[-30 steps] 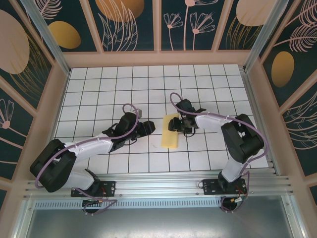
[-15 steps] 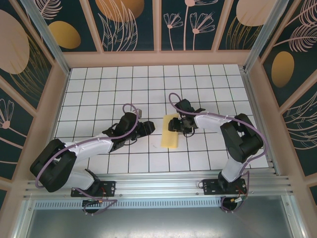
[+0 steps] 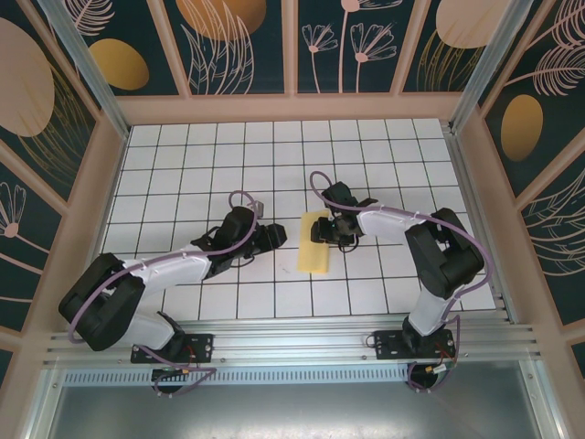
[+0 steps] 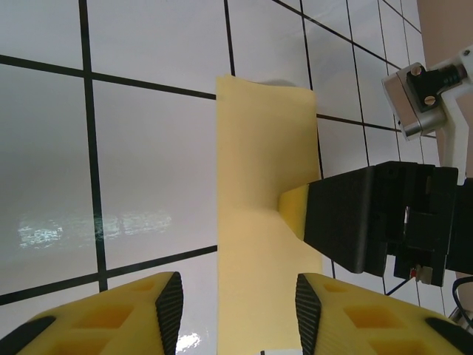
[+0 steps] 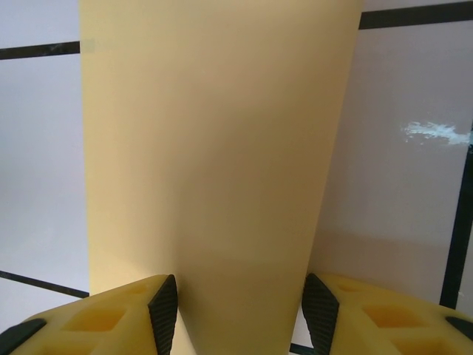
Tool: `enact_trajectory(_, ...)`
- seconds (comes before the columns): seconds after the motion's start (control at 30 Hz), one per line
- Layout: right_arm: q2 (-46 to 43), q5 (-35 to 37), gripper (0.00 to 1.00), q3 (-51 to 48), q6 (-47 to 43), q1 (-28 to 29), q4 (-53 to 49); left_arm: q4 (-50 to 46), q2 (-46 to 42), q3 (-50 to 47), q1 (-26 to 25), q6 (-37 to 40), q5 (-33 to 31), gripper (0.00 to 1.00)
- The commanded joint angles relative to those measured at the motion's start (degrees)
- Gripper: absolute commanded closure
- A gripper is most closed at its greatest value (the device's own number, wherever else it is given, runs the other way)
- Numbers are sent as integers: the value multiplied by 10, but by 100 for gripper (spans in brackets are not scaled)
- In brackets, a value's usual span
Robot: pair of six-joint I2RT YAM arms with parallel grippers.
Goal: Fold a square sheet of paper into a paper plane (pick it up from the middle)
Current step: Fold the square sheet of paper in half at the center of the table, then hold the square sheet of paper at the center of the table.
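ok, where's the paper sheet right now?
In the top view the paper sheet lies near the middle of the grid table, between the left gripper on its left and the right gripper at its far-right edge.

Two arms: left arm [image 3: 174,269], right arm [image 3: 393,222]. White links, black joints, black bases [image 3: 174,348]. Purple cables [image 3: 239,193] looped along each. Fingers [image 4: 111,319] yellow, hollowed, black-edged. Silver screwed bracket [image 4: 414,96] at wrist.

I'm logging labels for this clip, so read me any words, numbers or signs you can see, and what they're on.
None can be read: the yellow paper is plain, the table tiles carry only grid lines, and the wall panels carry only plant drawings.
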Motion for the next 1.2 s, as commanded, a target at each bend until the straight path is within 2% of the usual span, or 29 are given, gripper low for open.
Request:
enact_trajectory(0.0,30,15,47,2,-14,3,-20,21,14,17,3,6,18,60)
enact_trajectory(0.07,31,15,47,0,-14,4,-18,28,23,21,3,4,26,66)
enact_trajectory(0.23,32,12,47,-3,-14,4,-14,31,77,56,3,-2,60,90)
enact_trajectory(0.33,34,11,47,-6,-14,5,-13,26,119,90,3,-9,76,100)
enact_trajectory(0.53,33,11,47,-11,-9,4,-8,-10,195,154,1,-10,89,100)
enact_trajectory(0.77,32,9,47,-15,-7,5,-4,-87,251,222,-13,8,67,100)
enact_trajectory(1.17,32,7,47,-14,-7,5,-6,-102,283,237,-20,8,61,100)
